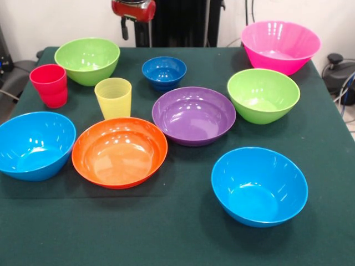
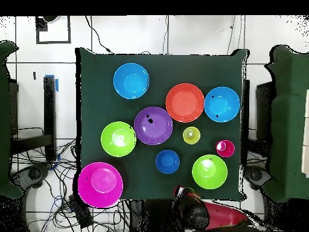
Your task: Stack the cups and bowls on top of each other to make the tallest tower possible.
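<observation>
Eight bowls (image 1: 193,115) and two cups (image 1: 113,97) upright, mouths up, unstacked on green table (image 1: 166,233), gripper (image 1: 133,25) drawn back, finger state unclear

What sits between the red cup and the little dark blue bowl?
The yellow cup lies roughly between the red cup and dark blue bowl, slightly off the line, clearest in the overhead view.

Drawn back at the table's edge, clear of everything on the cloth. Red arm (image 1: 133,9) seen only as a glossy housing at the top edge of the front view, a dark gripper (image 1: 126,29) stub hanging beneath it. From overhead, red link (image 2: 220,215) lying along the bottom, black wrist (image 2: 188,208) bunched at its end. Jaws too small to read.
</observation>
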Available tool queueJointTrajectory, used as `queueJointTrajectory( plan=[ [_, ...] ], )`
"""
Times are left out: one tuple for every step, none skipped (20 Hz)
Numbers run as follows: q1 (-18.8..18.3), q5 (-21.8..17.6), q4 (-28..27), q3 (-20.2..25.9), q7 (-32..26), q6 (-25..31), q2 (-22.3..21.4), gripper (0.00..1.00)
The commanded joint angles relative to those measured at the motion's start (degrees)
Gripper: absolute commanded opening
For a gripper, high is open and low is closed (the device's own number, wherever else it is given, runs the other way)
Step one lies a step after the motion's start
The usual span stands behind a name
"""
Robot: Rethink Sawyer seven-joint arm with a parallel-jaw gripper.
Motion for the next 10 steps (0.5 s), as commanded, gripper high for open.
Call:
queueJointTrajectory(
  plan=[
    [1.72, 0.12, -6.57, 2.65, 5.62, -3.19, 2.28, 1.00],
    [1.59, 0.09, -6.56, 2.72, 5.57, -3.21, 2.22, 1.00],
    [1.30, 0.10, -6.54, 3.01, 5.44, -2.91, 1.89, 1.00],
    [1.27, 0.13, -6.52, 3.07, 5.43, -2.82, 1.78, 1.00],
    [1.24, 0.15, -6.50, 3.12, 5.41, -2.74, 1.68, 1.00],
    [1.21, 0.18, -6.48, 3.17, 5.40, -2.65, 1.57, 1.00],
    [1.04, 0.09, -6.38, 3.33, 5.27, -2.44, 1.30, 1.00],
    [0.91, 0.10, -6.17, 3.45, 5.23, -2.16, 1.02, 1.00],
    [0.78, 0.10, -5.97, 3.56, 5.18, -1.88, 0.73, 1.00],
    [0.65, 0.11, -5.77, 3.68, 5.13, -1.60, 0.45, 1.00]
  ],
)
